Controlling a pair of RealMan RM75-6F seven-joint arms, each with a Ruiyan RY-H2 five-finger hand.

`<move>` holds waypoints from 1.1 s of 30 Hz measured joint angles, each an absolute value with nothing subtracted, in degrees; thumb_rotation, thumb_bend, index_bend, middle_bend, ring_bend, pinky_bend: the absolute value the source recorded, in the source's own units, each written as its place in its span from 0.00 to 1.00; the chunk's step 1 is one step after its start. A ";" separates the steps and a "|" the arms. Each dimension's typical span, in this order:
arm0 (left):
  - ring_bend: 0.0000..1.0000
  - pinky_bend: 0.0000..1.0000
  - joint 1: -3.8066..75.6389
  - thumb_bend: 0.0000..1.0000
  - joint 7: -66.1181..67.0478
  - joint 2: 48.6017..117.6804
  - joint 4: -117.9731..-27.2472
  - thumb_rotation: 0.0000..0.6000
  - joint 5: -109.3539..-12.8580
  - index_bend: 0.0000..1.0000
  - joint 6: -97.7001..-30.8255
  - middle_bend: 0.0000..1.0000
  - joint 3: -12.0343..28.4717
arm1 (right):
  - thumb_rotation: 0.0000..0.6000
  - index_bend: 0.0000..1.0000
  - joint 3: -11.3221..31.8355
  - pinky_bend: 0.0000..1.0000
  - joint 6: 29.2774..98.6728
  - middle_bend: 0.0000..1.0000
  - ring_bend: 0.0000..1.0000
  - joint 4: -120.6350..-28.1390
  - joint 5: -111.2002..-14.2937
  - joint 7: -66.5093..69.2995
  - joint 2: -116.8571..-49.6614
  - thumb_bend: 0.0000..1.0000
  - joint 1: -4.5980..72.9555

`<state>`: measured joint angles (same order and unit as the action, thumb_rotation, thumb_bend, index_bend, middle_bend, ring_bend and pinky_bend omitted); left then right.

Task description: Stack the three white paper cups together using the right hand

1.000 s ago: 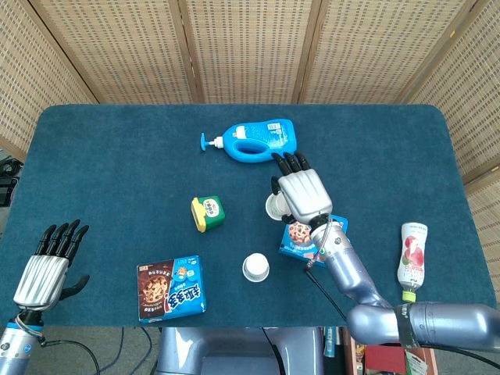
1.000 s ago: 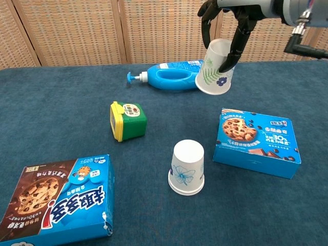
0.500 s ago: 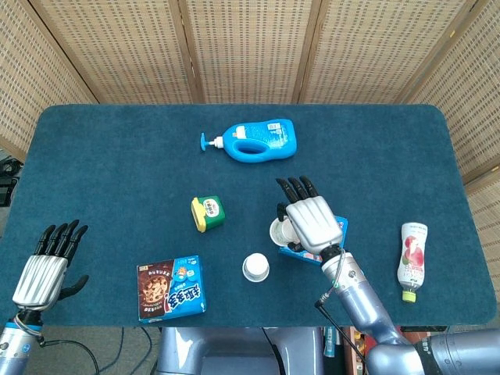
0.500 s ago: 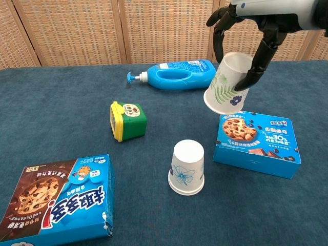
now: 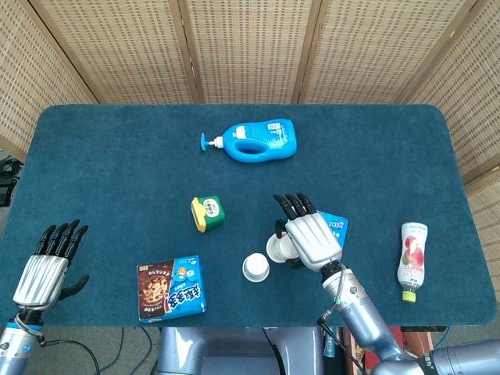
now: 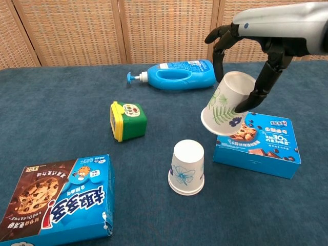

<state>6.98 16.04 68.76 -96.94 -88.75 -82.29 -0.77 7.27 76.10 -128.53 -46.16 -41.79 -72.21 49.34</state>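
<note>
Hand on the left side first: left hand (image 5: pixel 47 266) far away from the cups, at the near table edge, fingers spread apart, nothing in it. Much too far to help, and not the hand for this job anyway.

Next, going right, standing cup (image 6: pixel 187 167), white with a blue flower. Upside down, wide mouth flat on the blue cloth, small bottom facing up. Long way of this cup straight up and down. Sits below the right hand and a bit to its left, not touching it.

Then held cup (image 6: pixel 226 104), white with green leaves and a blue flower, up in the air. Tipped over, wide mouth down and to the left, small bottom up and to the right. Points toward the standing cup but not lined up over it yet. Maybe two cups tucked together here; cannot tell. No third cup seen by itself.

Right hand (image 6: pixel 256 56) wrapped around the held cup from above, thumb on one side, fingers on the other, holding tight.

Under and just right of this hand, blue cookie box (image 6: pixel 261 146), lying flat.

Best guess for the next move: go a little more left and down, tip the held cup straight, then slide it over the standing cup.
</note>
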 measured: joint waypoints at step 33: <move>0.00 0.00 6.87 0.26 15.55 68.51 -97.03 1.00 -89.01 0.00 -82.63 0.00 -0.77 | 1.00 0.53 7.71 0.09 73.85 0.12 0.00 -123.11 -43.65 -45.35 -84.53 0.10 51.34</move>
<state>6.87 15.55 68.51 -97.03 -89.01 -82.63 -0.77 7.71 73.85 -123.11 -43.65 -45.35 -84.53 51.34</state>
